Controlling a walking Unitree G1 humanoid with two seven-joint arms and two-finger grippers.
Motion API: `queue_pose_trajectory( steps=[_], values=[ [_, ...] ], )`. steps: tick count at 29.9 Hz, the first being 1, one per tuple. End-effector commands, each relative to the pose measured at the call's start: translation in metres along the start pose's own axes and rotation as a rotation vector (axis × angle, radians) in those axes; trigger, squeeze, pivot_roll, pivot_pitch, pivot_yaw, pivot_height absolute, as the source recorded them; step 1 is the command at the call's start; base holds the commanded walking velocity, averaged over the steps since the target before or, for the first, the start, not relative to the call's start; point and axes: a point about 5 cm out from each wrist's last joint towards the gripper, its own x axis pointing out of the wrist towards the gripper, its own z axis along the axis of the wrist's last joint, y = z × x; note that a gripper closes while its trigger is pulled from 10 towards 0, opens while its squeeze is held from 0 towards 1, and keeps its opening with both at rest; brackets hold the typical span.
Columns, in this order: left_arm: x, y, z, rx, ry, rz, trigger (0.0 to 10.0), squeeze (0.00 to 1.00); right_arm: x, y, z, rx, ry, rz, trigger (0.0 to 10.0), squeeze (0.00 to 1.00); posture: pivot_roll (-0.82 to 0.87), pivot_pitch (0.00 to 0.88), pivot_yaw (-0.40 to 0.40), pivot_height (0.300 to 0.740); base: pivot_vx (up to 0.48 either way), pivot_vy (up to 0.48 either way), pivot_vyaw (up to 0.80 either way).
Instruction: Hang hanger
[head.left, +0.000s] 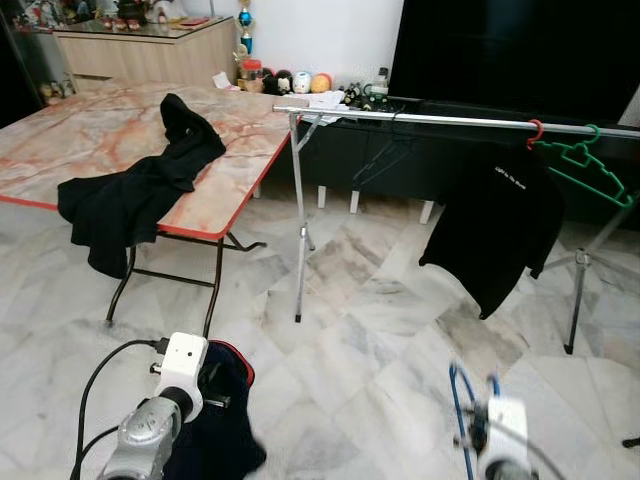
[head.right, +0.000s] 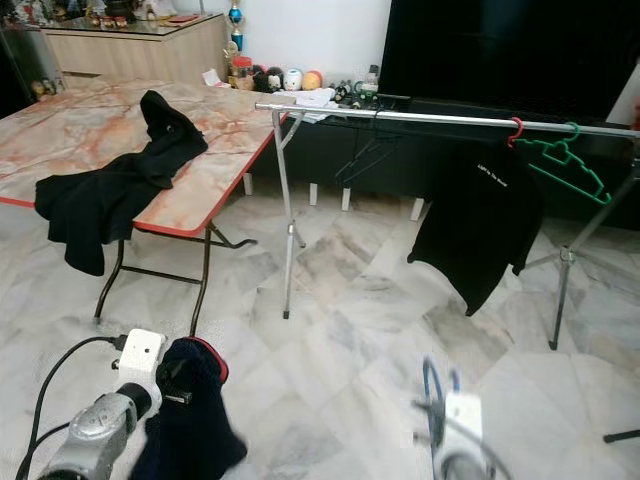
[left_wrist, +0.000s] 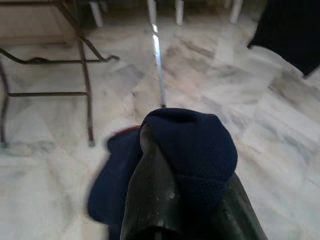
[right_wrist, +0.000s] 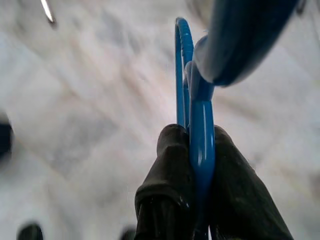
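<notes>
Marble floor (head.left: 380, 330) spreads under the whole scene, pale with grey veins. On the robot's left stands a folding counter (head.left: 90, 130) with a red edge and dark metal legs; a black garment (head.left: 140, 185) lies on it and droops over the near edge. A sideboard (head.left: 140, 50) sits against the far wall, and a large dark panel (head.left: 510, 45) covers the wall to the right. Across the middle runs a rail (head.left: 430, 118) on thin metal legs. A black shirt (head.left: 495, 225) hangs from it on a red hook (head.left: 536, 131), with a green hanger (head.left: 590, 170) beside it, nearer the right end, and a black hanger (head.left: 385, 150) farther left.

Low in front, the left tool (left_wrist: 182, 200) is pressed onto a navy cloth (left_wrist: 185, 155) with a red trim, which drapes over its fingers (left_wrist: 150, 195) above the floor. The right tool (right_wrist: 192, 165) is pinched on a blue hanger (right_wrist: 197, 100), held low at the robot's right, well apart from the rail and blurred in the eye views.
</notes>
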Motion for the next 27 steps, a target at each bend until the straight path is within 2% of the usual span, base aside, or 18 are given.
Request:
queue_pose_trajectory(
  steps=[1,3,7,11,13,16,21,27],
  values=[
    [-0.002,0.012,0.015,-0.009,-0.111,0.116,10.0,0.00,-0.005,-0.002,-0.022,0.027,0.059,-0.062,10.0,0.00,0.07,0.000,0.019,0.740,0.000,0.000,0.00],
    [-0.005,0.014,0.015,-0.024,-0.127,0.155,10.0,0.00,-0.008,-0.001,-0.033,0.048,0.091,-0.083,10.0,0.00,0.07,0.000,0.025,0.740,0.000,0.000,0.00],
    [-0.008,0.012,0.022,-0.040,-0.181,0.182,10.0,0.00,-0.012,0.003,-0.045,0.034,0.113,-0.080,10.0,0.00,0.08,0.000,0.025,0.740,0.000,0.000,0.00],
    [-0.006,-0.001,0.032,-0.047,-0.223,0.131,10.0,0.00,-0.012,0.007,-0.045,0.003,0.098,-0.066,10.0,0.00,0.06,0.000,0.034,0.740,0.000,0.000,0.00],
    [-0.006,-0.006,0.033,-0.045,-0.225,0.104,10.0,0.00,-0.011,0.007,-0.042,0.015,0.088,-0.089,10.0,0.00,0.05,0.000,0.048,0.740,0.000,0.000,0.00],
    [-0.007,-0.010,0.032,-0.027,-0.212,0.070,10.0,0.00,-0.010,0.003,-0.038,0.154,0.088,-0.132,10.0,0.00,0.05,0.000,0.056,0.740,0.000,0.000,0.00],
    [-0.012,-0.009,0.029,-0.035,-0.193,0.095,10.0,0.00,-0.012,0.005,-0.043,0.140,0.101,-0.118,10.0,0.00,0.06,0.000,0.053,0.740,0.000,0.000,0.00],
    [-0.013,-0.008,0.028,-0.035,-0.176,0.095,10.0,0.00,-0.015,0.008,-0.054,0.144,0.140,-0.107,10.0,0.00,0.07,0.000,0.057,0.740,0.000,0.424,0.00]
  ],
)
